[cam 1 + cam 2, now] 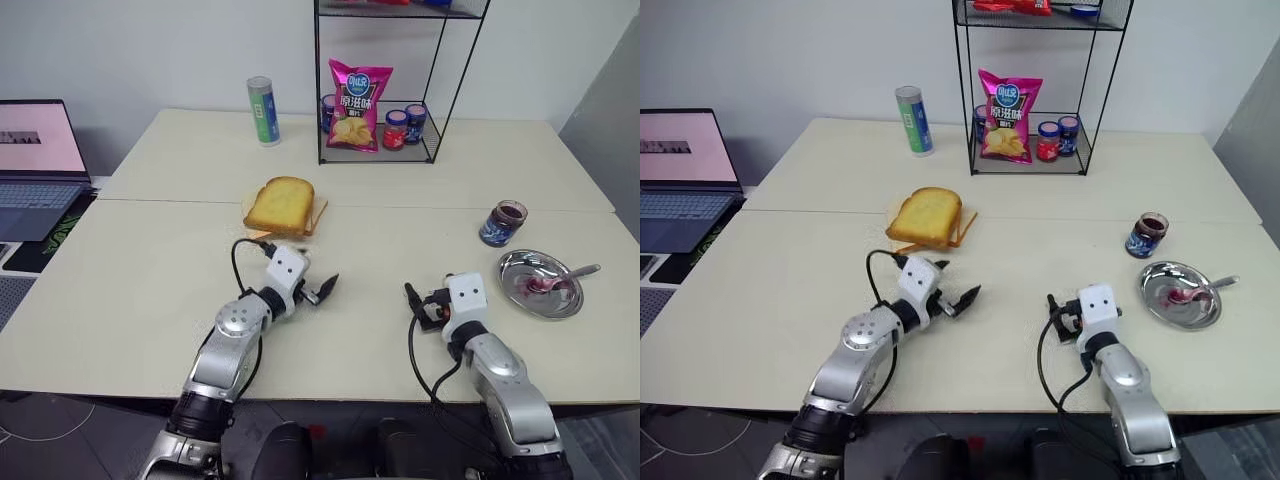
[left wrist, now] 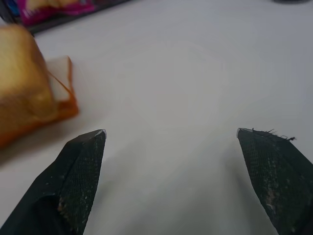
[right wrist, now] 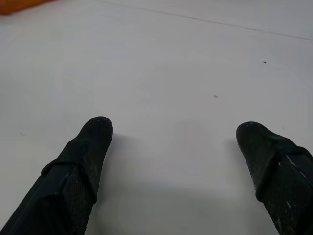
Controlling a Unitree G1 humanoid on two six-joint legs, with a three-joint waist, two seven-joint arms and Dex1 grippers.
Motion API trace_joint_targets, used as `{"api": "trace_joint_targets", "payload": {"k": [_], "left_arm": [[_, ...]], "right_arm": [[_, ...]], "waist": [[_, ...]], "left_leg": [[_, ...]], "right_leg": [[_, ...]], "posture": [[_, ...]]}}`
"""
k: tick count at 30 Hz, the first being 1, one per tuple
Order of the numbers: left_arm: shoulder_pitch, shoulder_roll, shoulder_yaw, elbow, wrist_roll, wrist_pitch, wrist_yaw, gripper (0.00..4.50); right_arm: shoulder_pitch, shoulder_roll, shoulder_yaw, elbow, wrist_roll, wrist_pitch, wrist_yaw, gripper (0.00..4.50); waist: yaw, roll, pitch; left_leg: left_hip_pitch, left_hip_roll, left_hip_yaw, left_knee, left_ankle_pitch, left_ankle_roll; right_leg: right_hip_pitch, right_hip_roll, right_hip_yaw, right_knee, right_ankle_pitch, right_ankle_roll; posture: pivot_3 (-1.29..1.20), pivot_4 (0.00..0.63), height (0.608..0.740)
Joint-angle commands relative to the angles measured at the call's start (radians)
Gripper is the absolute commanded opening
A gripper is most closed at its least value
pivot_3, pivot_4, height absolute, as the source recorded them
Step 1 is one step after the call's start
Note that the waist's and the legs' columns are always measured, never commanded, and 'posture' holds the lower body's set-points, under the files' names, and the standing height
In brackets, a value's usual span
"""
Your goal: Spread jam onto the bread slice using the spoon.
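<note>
A wide, pale beige desk (image 1: 150, 300) seen from above the robot's arms. At the far left edge sits an open laptop (image 1: 35, 165) with a pinkish screen. Further along, toward the back of the desk, a slim green and silver cylindrical can (image 1: 263, 111) stands upright.

Near the middle of the desk lies the thick golden-yellow bread slice with a browned crust (image 1: 280, 205), resting on thinner, paler slices whose edges poke out on its right side. Just in front of it, the left hand (image 1: 318, 290) hangs above the desk, its two black fingers spread wide apart and holding nothing (the wrist view shows bare desk between them, with the bread off to one side).

Behind the bread, a black wire shelf rack (image 1: 400, 80) stands at the back of the desk. Its bottom tier holds a bright pink crisp packet (image 1: 358, 105) and small blue-lidded jars (image 1: 397, 129).

To the right of centre, the right hand (image 1: 420, 303) is low over the near part of the desk, its fingers also wide apart and empty, well apart from the bread.

Further right stands a small clear glass jar with a dark blue label (image 1: 502, 223), open and showing dark reddish-purple jam. Just in front of it lies a round shiny metal plate (image 1: 528, 268), smeared with red. The slim silver metal spoon (image 1: 560, 279) rests in the plate, its handle reaching over the right rim.
</note>
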Motion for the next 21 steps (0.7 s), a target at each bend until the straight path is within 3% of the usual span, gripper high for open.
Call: {"api": "trace_joint_targets", "payload": {"k": [1,8,14,19,21], "left_arm": [[-0.128,0.054,0.023,0.094,0.079,-0.097,0.043,4.5],[-0.247,0.114,-0.002,0.346,0.151,-0.231,0.036,4.5],[-0.286,0.098,-0.02,0.452,0.137,-0.266,-0.037,4.5],[-0.313,0.092,-0.02,0.504,0.174,-0.312,0.008,4.5],[-0.329,0.087,-0.007,0.521,0.172,-0.322,0.027,4.12]], "right_arm": [[-0.066,-0.06,0.024,-0.146,0.13,0.066,0.167,4.47],[-0.13,-0.124,0.042,-0.221,0.257,0.167,0.28,4.47],[-0.156,-0.111,0.05,-0.202,0.263,0.173,0.261,4.47],[-0.161,-0.098,0.051,-0.192,0.256,0.166,0.243,4.47],[-0.16,-0.098,0.052,-0.191,0.255,0.164,0.24,4.5]], "waist": [[0.0,0.0,0.0],[0.0,-0.001,0.0],[0.002,-0.003,0.001],[0.002,-0.003,0.001],[0.002,-0.003,0.001]], "left_leg": [[0.0,0.0,0.0,0.0,0.0,0.0],[0.0,-0.001,0.0,-0.002,-0.001,0.0],[-0.003,0.0,-0.002,-0.001,-0.001,0.0],[-0.003,0.0,-0.002,-0.001,-0.001,0.0],[-0.003,0.0,-0.002,-0.001,-0.001,0.0]], "right_leg": [[0.0,0.0,0.0,0.0,0.0,0.0],[0.001,0.0,-0.001,-0.004,0.002,-0.003],[-0.001,0.0,-0.003,-0.004,0.003,-0.004],[-0.001,0.0,-0.003,-0.004,0.003,-0.004],[-0.001,0.0,-0.003,-0.004,0.003,-0.004]], "posture": [[0.0,0.15,0.74],[0.0,0.15,0.74],[0.0,0.15,0.74],[0.0,0.15,0.74],[0.0,0.15,0.74]]}}
